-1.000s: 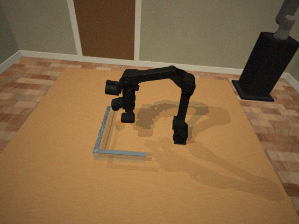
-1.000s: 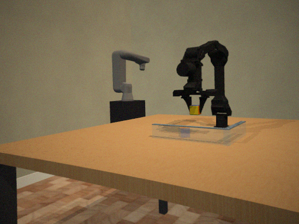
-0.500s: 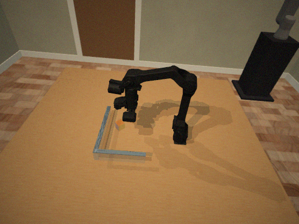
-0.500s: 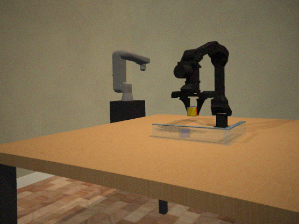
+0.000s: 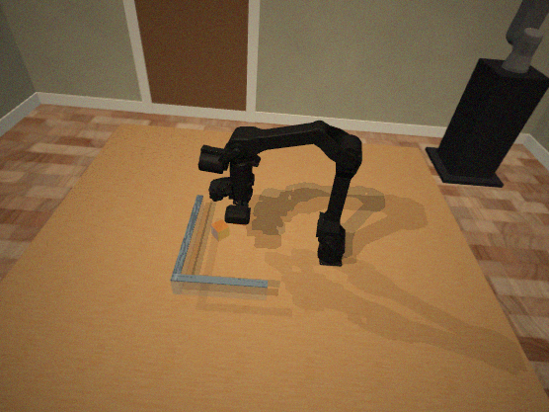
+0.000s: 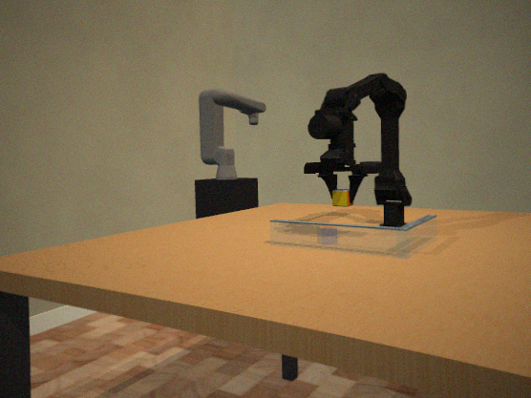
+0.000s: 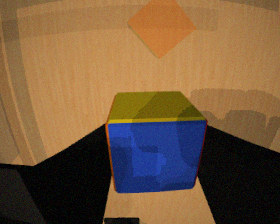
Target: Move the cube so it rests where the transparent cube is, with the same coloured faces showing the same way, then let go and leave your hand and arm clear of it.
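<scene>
My gripper (image 6: 342, 193) is shut on the cube (image 6: 341, 198) and holds it above the table. In the wrist view the cube (image 7: 156, 147) sits between the two dark fingers, with a blue face towards the camera, a yellow face beyond it and red along the edges. The transparent cube (image 5: 220, 229) rests on the table with an orange top, just left of and below the gripper (image 5: 237, 214). It shows as a faint orange diamond in the wrist view (image 7: 161, 23) and as a bluish shape in the exterior view (image 6: 328, 236). The gripper hides the held cube in the top view.
A low, clear, blue-edged L-shaped wall (image 5: 190, 240) stands left of and in front of the transparent cube, also seen in the exterior view (image 6: 353, 235). My arm's base (image 5: 330, 248) is to the right. A grey robot on a black pedestal (image 5: 486, 120) stands off the table.
</scene>
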`<state>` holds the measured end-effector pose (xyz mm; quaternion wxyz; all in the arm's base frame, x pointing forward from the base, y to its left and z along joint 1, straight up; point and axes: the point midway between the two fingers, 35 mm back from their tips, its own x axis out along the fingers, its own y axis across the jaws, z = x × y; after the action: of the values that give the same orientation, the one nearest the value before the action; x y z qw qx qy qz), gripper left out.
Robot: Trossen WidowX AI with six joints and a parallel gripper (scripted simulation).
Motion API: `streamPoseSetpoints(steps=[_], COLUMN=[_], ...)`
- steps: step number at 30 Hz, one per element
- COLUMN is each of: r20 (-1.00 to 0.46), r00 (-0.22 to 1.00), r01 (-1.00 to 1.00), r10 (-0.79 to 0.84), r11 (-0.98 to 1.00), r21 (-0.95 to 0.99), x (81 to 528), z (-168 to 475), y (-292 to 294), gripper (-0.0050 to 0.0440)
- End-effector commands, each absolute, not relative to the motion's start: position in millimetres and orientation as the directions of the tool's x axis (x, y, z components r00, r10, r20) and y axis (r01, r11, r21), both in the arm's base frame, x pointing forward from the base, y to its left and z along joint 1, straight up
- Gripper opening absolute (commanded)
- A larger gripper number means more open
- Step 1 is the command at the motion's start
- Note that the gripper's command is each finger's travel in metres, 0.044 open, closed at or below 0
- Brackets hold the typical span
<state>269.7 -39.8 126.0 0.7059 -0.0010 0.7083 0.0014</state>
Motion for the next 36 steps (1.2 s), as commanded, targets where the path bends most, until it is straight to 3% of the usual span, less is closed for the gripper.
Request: streamPoseSetpoints(steps=[1,8,18,36], r20=[-1.0,-1.0,-1.0,-1.0], r00=[0.024,0.024,0.024,0.024], r01=[0.0,0.0,0.0,0.0], r10=[-0.004,-0.004,-0.004,-0.004], r11=[1.0,1.0,1.0,1.0], r21=[-0.004,-0.004,-0.004,-0.004], x=[272,273,273,273], z=[132,127,64,53], y=[-40,-40,-41,-41], gripper=[0.0,0.0,0.0,0.0])
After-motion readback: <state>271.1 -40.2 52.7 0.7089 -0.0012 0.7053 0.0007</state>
